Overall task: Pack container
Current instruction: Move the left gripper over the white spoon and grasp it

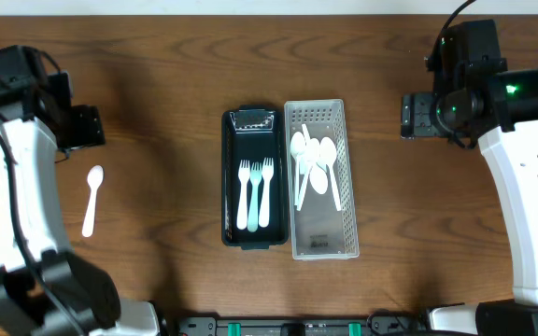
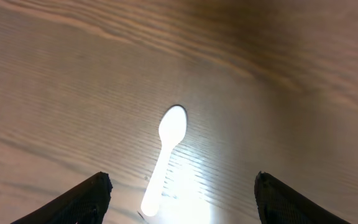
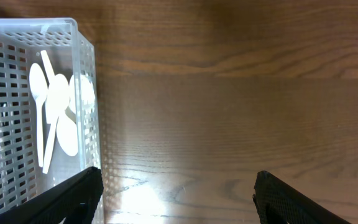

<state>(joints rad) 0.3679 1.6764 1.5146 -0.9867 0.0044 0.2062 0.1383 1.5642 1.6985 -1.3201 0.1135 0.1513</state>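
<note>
Black plastic container [image 1: 253, 177] sits at table centre, long side running front to back. We count three pale forks [image 1: 256, 191] lying side by side inside it, tines toward the far end. Against its right wall stands a white perforated basket [image 1: 323, 177], with a loose heap of white spoons [image 1: 314, 168] in its far half. One more white spoon [image 2: 166, 158] lies alone on the wooden table [image 1: 157, 75], well apart to the container's left, bowl pointing away from the robot. Left gripper [image 2: 182, 196] hangs near that spoon; in the wrist view we see its fingers [image 2: 86, 199] spread wide either side of the handle, touching nothing. Right gripper [image 3: 176, 193] hovers over the table right of the basket, likewise spread, holding nothing.
</note>
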